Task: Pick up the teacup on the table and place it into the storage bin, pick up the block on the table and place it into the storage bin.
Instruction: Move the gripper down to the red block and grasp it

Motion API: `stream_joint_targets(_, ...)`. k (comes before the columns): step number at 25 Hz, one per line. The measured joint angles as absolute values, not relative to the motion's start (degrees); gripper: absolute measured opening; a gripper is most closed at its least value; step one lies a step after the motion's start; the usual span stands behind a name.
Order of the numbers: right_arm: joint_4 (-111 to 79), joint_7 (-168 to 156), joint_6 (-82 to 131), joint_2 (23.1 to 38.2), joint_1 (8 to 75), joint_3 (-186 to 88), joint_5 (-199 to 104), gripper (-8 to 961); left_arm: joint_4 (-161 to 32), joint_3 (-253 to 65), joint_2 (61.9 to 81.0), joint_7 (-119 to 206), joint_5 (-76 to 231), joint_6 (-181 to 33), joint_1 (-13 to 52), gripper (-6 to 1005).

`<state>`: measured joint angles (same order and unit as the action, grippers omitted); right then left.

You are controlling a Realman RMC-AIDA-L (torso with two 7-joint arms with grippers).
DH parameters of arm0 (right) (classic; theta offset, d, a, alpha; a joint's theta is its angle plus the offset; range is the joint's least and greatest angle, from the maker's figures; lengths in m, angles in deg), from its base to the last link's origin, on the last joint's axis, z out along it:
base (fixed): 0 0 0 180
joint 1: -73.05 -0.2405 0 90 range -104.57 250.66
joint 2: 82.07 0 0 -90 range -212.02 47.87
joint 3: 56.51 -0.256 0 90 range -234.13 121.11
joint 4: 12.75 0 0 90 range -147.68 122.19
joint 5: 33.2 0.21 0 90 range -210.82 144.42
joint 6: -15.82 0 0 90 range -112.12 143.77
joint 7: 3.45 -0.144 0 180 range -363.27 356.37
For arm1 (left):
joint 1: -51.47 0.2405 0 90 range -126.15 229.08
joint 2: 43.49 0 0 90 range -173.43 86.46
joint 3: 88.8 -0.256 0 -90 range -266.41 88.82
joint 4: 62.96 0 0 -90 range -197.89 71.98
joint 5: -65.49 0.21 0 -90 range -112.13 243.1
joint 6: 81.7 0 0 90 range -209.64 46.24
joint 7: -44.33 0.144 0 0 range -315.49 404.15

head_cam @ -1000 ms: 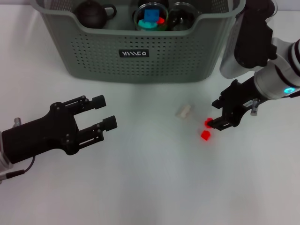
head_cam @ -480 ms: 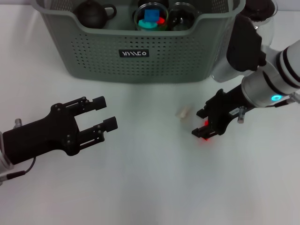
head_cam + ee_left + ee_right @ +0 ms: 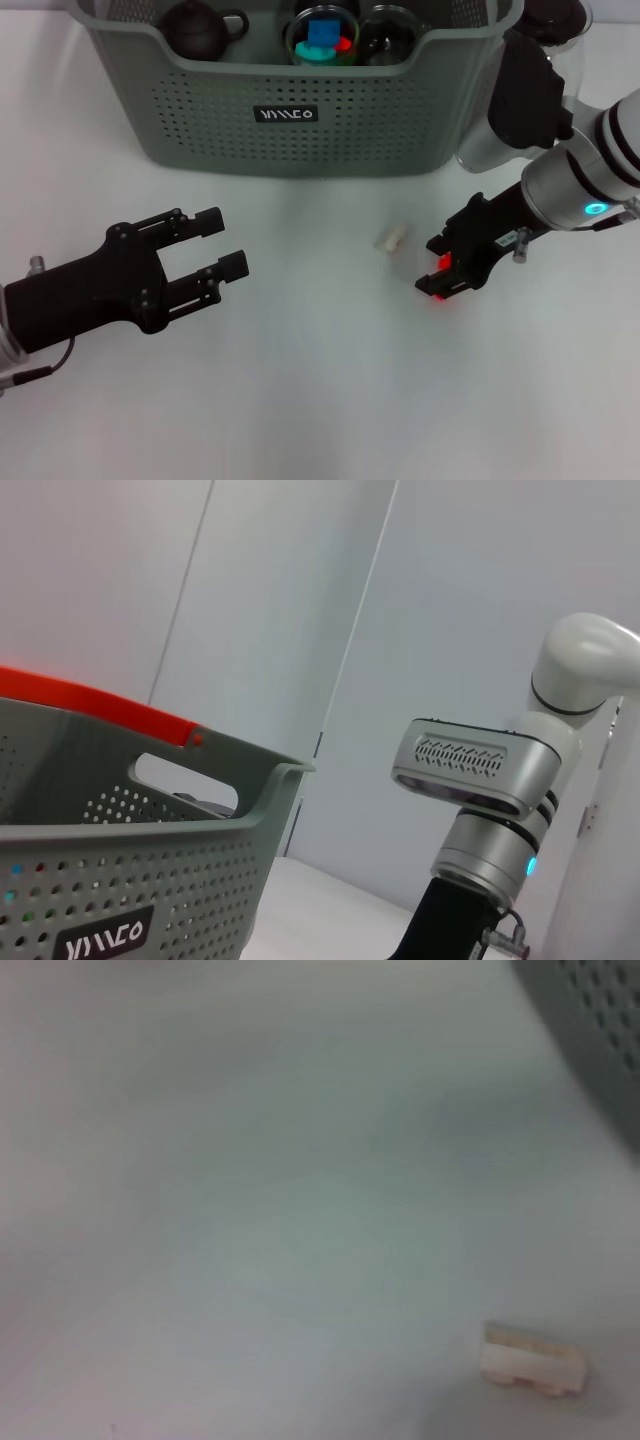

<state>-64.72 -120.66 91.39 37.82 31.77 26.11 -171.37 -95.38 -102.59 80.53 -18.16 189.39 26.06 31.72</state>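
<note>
Right gripper [image 3: 443, 281] was low on the bench [image 3: 330, 400], jaws around a red block [image 3: 443, 264], seemingly to grasp it; whether they had clenched on it, can't tell. A second red bit showed just under the jaws, possibly another block or a reflection, unclear. One cream block [image 3: 392, 238] lay loose on the bench just beside the gripper, between it and the bin [image 3: 290, 110]. Left gripper [image 3: 222, 241] hung idle over the bench, jaws released, holding nothing. The bin held one dark teapot [image 3: 198, 28], plus two round containers; the teacup couldn't be singled out.
</note>
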Motion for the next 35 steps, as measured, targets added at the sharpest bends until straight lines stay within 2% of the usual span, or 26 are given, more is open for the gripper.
stream_joint_targets(35, -67.6, -135.0, 93.0, 38.25, 31.7, 23.6, -178.0, 506, -95.0, -102.6, 80.53, -18.0, 189.5, 24.6, 31.2, 613)
